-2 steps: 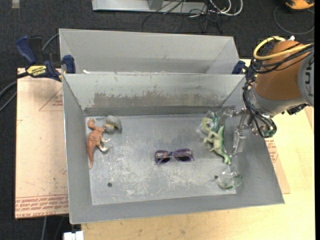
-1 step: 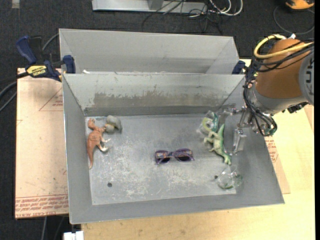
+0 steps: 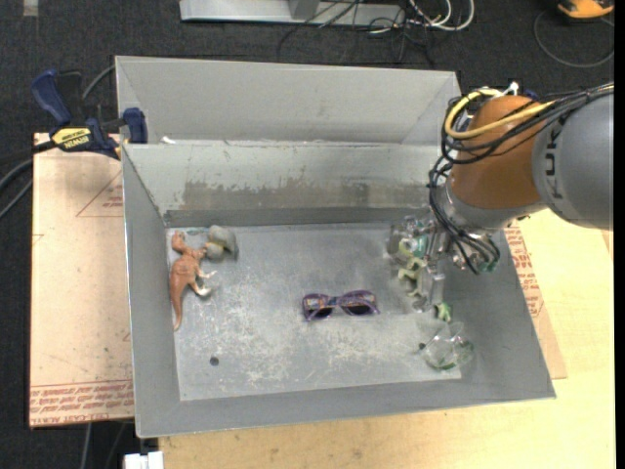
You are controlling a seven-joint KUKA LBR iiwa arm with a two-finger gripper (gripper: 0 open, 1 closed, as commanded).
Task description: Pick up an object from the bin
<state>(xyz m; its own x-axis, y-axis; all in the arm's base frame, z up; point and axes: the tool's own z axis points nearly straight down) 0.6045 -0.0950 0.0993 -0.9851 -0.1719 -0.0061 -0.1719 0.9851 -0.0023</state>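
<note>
My gripper (image 3: 422,279) hangs over the right side of the bin floor, just below the orange wrist cover. A small clear plastic thing with green bits (image 3: 445,348) lies right in front of it, near the bin's front right corner. A pair of purple sunglasses (image 3: 339,305) lies flat in the middle of the floor, to the left of the gripper and apart from it. Nothing can be made out inside the gripper.
An orange-brown toy dinosaur (image 3: 186,274) lies along the left wall, with a small grey-green lump (image 3: 223,241) beside its head. A tiny dark speck (image 3: 214,362) sits near the front left. The bin's sloping walls rise close on the gripper's right.
</note>
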